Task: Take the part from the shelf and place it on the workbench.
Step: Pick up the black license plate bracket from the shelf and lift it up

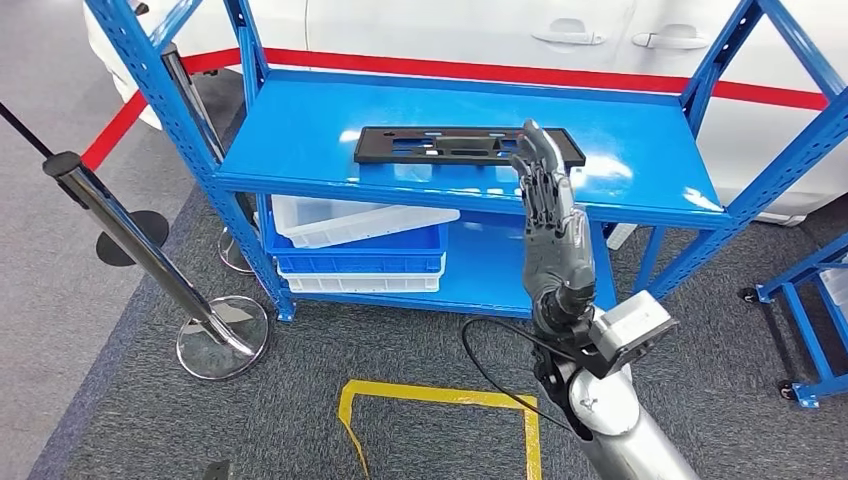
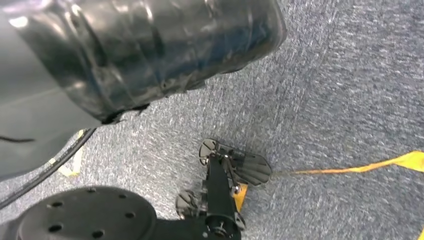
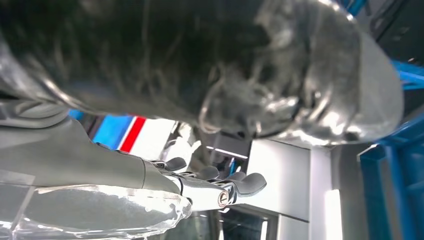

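A flat black plastic part (image 1: 450, 146) with cut-outs lies lengthwise on the top board of the blue shelf (image 1: 300, 140). My right hand (image 1: 550, 215) is raised in front of the shelf's front edge, fingers stretched out and apart, their tips over the part's right end. It holds nothing. In the right wrist view the right hand's fingers (image 3: 220, 182) reach out straight with nothing between them.
On the lower shelf a blue crate (image 1: 360, 250) is stacked between white trays. Two chrome barrier posts (image 1: 150, 250) stand left of the shelf. Yellow tape (image 1: 440, 400) marks a square on the grey carpet. A white car body (image 1: 500, 30) stands behind the shelf; another blue rack (image 1: 815, 320) stands at the right.
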### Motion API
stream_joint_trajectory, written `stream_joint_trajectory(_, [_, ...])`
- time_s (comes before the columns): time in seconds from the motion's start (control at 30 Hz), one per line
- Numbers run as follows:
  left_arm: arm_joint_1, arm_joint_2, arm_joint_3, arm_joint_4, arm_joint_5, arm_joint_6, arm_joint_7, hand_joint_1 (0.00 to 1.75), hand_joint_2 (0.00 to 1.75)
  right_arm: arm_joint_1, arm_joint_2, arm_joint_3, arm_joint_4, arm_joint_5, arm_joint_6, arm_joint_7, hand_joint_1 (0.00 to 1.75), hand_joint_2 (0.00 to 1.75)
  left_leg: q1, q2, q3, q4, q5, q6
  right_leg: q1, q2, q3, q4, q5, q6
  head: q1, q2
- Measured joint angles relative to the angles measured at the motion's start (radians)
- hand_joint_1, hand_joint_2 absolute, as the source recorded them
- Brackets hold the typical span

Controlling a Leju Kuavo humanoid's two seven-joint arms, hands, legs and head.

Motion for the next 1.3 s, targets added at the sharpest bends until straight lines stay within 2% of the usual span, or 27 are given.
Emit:
stream_joint_trajectory(0.03, [0.0, 0.0, 0.0, 0.0, -0.001, -0.002, 0.001, 0.0, 0.0, 0.004, -0.003, 0.0, 0.0, 0.001, 0.0, 0.003, 0.0, 0.0, 0.002, 0.0, 0.001, 0.007, -0.006, -0.006, -0.007, -0.001, 0.02, -0.054, 0.04, 0.004, 0.0, 0.0])
stream_joint_trajectory(0.07, [0.001, 0.001, 0.0, 0.0, -0.002, -0.003, 0.002, 0.0, 0.0, 0.007, -0.005, 0.0, 0.0, 0.002, 0.0, 0.006, 0.0, 0.0, 0.003, -0.001, 0.0, 0.016, -0.013, -0.014, -0.013, 0.0, 0.044, -0.111, 0.066, 0.01, 0.0, 0.0])
stream_joint_trajectory(0.1, [0.0, 0.001, 0.0, 0.0, -0.003, -0.003, 0.002, 0.0, 0.0, 0.011, -0.007, 0.0, -0.002, 0.003, 0.0, 0.008, 0.0, 0.0, 0.003, -0.002, -0.002, 0.028, -0.021, -0.023, -0.015, 0.002, 0.064, -0.157, 0.084, 0.01, 0.0, 0.0])
stream_joint_trajectory(0.13, [0.0, 0.002, 0.0, 0.001, -0.005, -0.003, 0.001, 0.0, 0.0, 0.016, -0.008, -0.001, -0.003, 0.005, 0.0, 0.01, 0.0, 0.0, 0.003, -0.003, -0.005, 0.037, -0.027, -0.031, -0.014, 0.004, 0.076, -0.182, 0.087, 0.008, -0.001, 0.0])
stream_joint_trajectory(0.2, [0.0, 0.002, -0.001, 0.001, -0.008, -0.003, 0.0, 0.0, 0.0, 0.024, -0.011, -0.002, -0.007, 0.009, -0.001, 0.012, 0.0, 0.0, 0.004, -0.005, -0.006, 0.044, -0.032, -0.044, -0.005, 0.009, 0.078, -0.184, 0.08, -0.008, -0.003, 0.0])
stream_joint_trajectory(0.27, [-0.001, -0.002, -0.002, 0.0, -0.009, -0.003, 0.0, 0.0, 0.0, 0.026, -0.013, -0.002, -0.012, 0.011, -0.001, 0.012, 0.0, 0.0, 0.014, -0.004, -0.008, 0.04, -0.038, -0.055, -0.001, 0.01, 0.083, -0.188, 0.079, -0.025, -0.004, 0.0])
stream_joint_trajectory(0.33, [-0.003, -0.005, -0.003, 0.0, -0.009, -0.003, 0.0, 0.0, 0.0, 0.026, -0.014, -0.002, -0.02, 0.013, -0.001, 0.012, 0.0, 0.0, 0.017, -0.001, -0.041, 0.107, -0.069, -0.064, -0.001, 0.009, 0.097, -0.202, 0.081, -0.039, -0.008, 0.0])
stream_joint_trajectory(0.37, [-0.003, -0.007, -0.005, 0.0, -0.009, -0.003, -0.001, 0.0, 0.0, 0.028, -0.014, -0.002, -0.022, 0.014, -0.001, 0.012, 0.0, 0.0, 0.016, 0.001, -0.072, 0.176, -0.091, -0.065, 0.002, 0.008, 0.104, -0.208, 0.079, -0.045, -0.01, 0.0])
stream_joint_trajectory(0.43, [-0.003, -0.008, -0.009, 0.0, -0.011, -0.003, 0.0, 0.0, 0.0, 0.032, -0.015, -0.002, -0.023, 0.015, -0.002, 0.015, 0.0, 0.0, 0.013, 0.001, -0.142, 0.295, -0.117, -0.056, 0.011, 0.007, 0.115, -0.211, 0.072, -0.054, -0.013, 0.0])
stream_joint_trajectory(0.47, [-0.001, -0.008, -0.011, 0.0, -0.012, -0.004, 0.0, 0.0, 0.0, 0.034, -0.015, -0.002, -0.023, 0.016, -0.003, 0.017, 0.0, 0.0, 0.009, 0.001, -0.162, 0.316, -0.11, -0.048, 0.016, 0.008, 0.121, -0.21, 0.067, -0.058, -0.013, 0.0])
stream_joint_trajectory(0.5, [0.0, -0.008, -0.011, 0.0, -0.014, -0.005, 0.002, 0.0, 0.0, 0.036, -0.015, -0.002, -0.023, 0.017, -0.004, 0.02, 0.0, 0.0, 0.003, 0.0, -0.163, 0.299, -0.084, -0.038, 0.021, 0.01, 0.128, -0.21, 0.061, -0.061, -0.013, 0.0])
stream_joint_trajectory(0.57, [0.002, -0.006, -0.013, 0.0, -0.018, -0.006, 0.007, 0.0, 0.0, 0.039, -0.016, -0.002, -0.026, 0.02, -0.008, 0.024, 0.0, 0.0, -0.017, 0.0, -0.123, 0.182, -0.003, -0.014, 0.026, 0.014, 0.145, -0.211, 0.048, -0.063, -0.013, 0.0])
stream_joint_trajectory(0.6, [0.002, -0.004, -0.014, 0.0, -0.02, -0.007, 0.01, 0.0, 0.0, 0.04, -0.016, -0.002, -0.029, 0.022, -0.01, 0.025, 0.0, 0.0, -0.026, -0.001, -0.097, 0.123, 0.026, -0.004, 0.027, 0.015, 0.152, -0.212, 0.042, -0.062, -0.012, 0.0])
stream_joint_trajectory(0.63, [0.0, -0.003, -0.015, 0.0, -0.022, -0.007, 0.013, 0.0, 0.0, 0.043, -0.017, -0.002, -0.031, 0.025, -0.013, 0.027, 0.0, 0.0, -0.035, -0.001, -0.076, 0.076, 0.039, 0.004, 0.027, 0.016, 0.155, -0.213, 0.037, -0.059, -0.012, 0.0])
stream_joint_trajectory(0.7, [-0.003, 0.0, -0.018, 0.001, -0.025, -0.007, 0.016, 0.0, 0.0, 0.049, -0.019, -0.003, -0.036, 0.029, -0.016, 0.03, 0.0, 0.0, -0.043, -0.001, -0.057, 0.041, 0.029, 0.011, 0.026, 0.015, 0.155, -0.218, 0.032, -0.052, -0.013, 0.0])
stream_joint_trajectory(0.8, [-0.003, -0.002, -0.019, 0.001, -0.027, -0.007, 0.018, 0.0, 0.0, 0.052, -0.022, -0.004, -0.045, 0.031, -0.016, 0.031, 0.0, 0.0, -0.035, 0.001, -0.027, 0.003, 0.02, 0.014, 0.028, 0.012, 0.161, -0.213, 0.018, -0.039, -0.014, 0.0])
stream_joint_trajectory(0.83, [-0.001, -0.002, -0.02, 0.001, -0.027, -0.007, 0.018, 0.0, 0.0, 0.051, -0.023, -0.004, -0.048, 0.032, -0.016, 0.031, 0.0, 0.0, -0.03, 0.002, -0.013, -0.009, 0.018, 0.015, 0.029, 0.011, 0.146, -0.181, 0.004, -0.035, -0.013, 0.0])
stream_joint_trajectory(0.9, [-0.001, -0.003, -0.02, 0.001, -0.03, -0.007, 0.02, 0.0, 0.0, 0.055, -0.026, -0.006, -0.05, 0.032, -0.014, 0.032, 0.0, 0.0, -0.026, 0.003, 0.009, -0.02, 0.008, 0.019, 0.025, 0.009, 0.072, -0.056, -0.033, -0.026, -0.01, 0.0])
stream_joint_trajectory(0.93, [-0.003, -0.003, -0.021, 0.001, -0.033, -0.007, 0.021, 0.0, 0.0, 0.059, -0.028, -0.007, -0.051, 0.032, -0.013, 0.033, 0.0, 0.0, -0.025, 0.002, 0.017, -0.02, 0.001, 0.019, 0.02, 0.009, 0.027, 0.007, -0.043, -0.022, -0.01, 0.0])
stream_joint_trajectory(0.97, [-0.003, -0.003, -0.022, 0.001, -0.036, -0.007, 0.022, 0.0, 0.0, 0.063, -0.03, -0.007, -0.051, 0.032, -0.01, 0.036, 0.0, 0.0, -0.025, 0.002, 0.026, -0.019, -0.007, 0.017, 0.015, 0.008, -0.008, 0.046, -0.038, -0.017, -0.01, 0.0])
stream_joint_trajectory(1.0, [-0.003, -0.004, -0.023, 0.001, -0.04, -0.007, 0.023, 0.0, 0.0, 0.065, -0.033, -0.007, -0.051, 0.033, -0.006, 0.039, 0.0, 0.0, -0.023, 0.001, 0.036, -0.016, -0.017, 0.015, 0.011, 0.008, -0.027, 0.049, -0.013, -0.012, -0.01, 0.0])
stream_joint_trajectory(1.03, [-0.002, -0.004, -0.025, 0.001, -0.043, -0.007, 0.023, 0.0, 0.0, 0.065, -0.035, -0.007, -0.051, 0.033, -0.001, 0.042, 0.0, 0.0, -0.02, 0.0, 0.047, -0.012, -0.028, 0.011, 0.006, 0.007, -0.027, 0.015, 0.029, -0.007, -0.01, 0.0])
stream_joint_trajectory(1.07, [-0.002, -0.005, -0.028, 0.001, -0.047, -0.008, 0.022, 0.0, 0.0, 0.063, -0.037, -0.007, -0.051, 0.034, 0.006, 0.046, 0.0, 0.0, -0.017, 0.0, 0.058, -0.005, -0.041, 0.006, 0.002, 0.006, -0.013, -0.046, 0.08, -0.003, -0.009, 0.0])
stream_joint_trajectory(1.1, [-0.002, -0.006, -0.031, 0.001, -0.051, -0.01, 0.02, 0.0, 0.0, 0.06, -0.038, -0.007, -0.05, 0.035, 0.013, 0.049, 0.0, 0.0, -0.016, 0.0, 0.064, 0.002, -0.055, -0.001, 0.001, 0.005, 0.005, -0.101, 0.115, 0.0, -0.008, 0.0])
stream_joint_trajectory(1.13, [-0.003, -0.007, -0.034, 0.001, -0.056, -0.012, 0.017, 0.0, 0.0, 0.054, -0.04, -0.007, -0.049, 0.036, 0.021, 0.053, 0.0, 0.0, -0.016, -0.001, 0.067, 0.011, -0.067, -0.008, 0.001, 0.004, 0.023, -0.149, 0.132, -0.002, -0.007, 0.0])
stream_joint_trajectory(1.17, [-0.006, -0.008, -0.037, 0.001, -0.062, -0.013, 0.013, 0.0, 0.0, 0.048, -0.04, -0.007, -0.049, 0.038, 0.029, 0.057, 0.0, 0.0, -0.015, -0.001, 0.066, 0.018, -0.076, -0.016, 0.003, 0.003, 0.033, -0.175, 0.133, -0.008, -0.007, 0.0])
stream_joint_trajectory(1.3, [-0.014, -0.016, -0.049, 0.001, -0.067, -0.002, 0.008, 0.0, 0.0, 0.029, -0.041, -0.007, -0.045, 0.051, 0.047, 0.066, 0.0, 0.0, -0.012, 0.001, 0.061, 0.033, -0.095, -0.036, 0.008, 0.007, 0.047, -0.189, 0.111, -0.039, -0.012, 0.0])
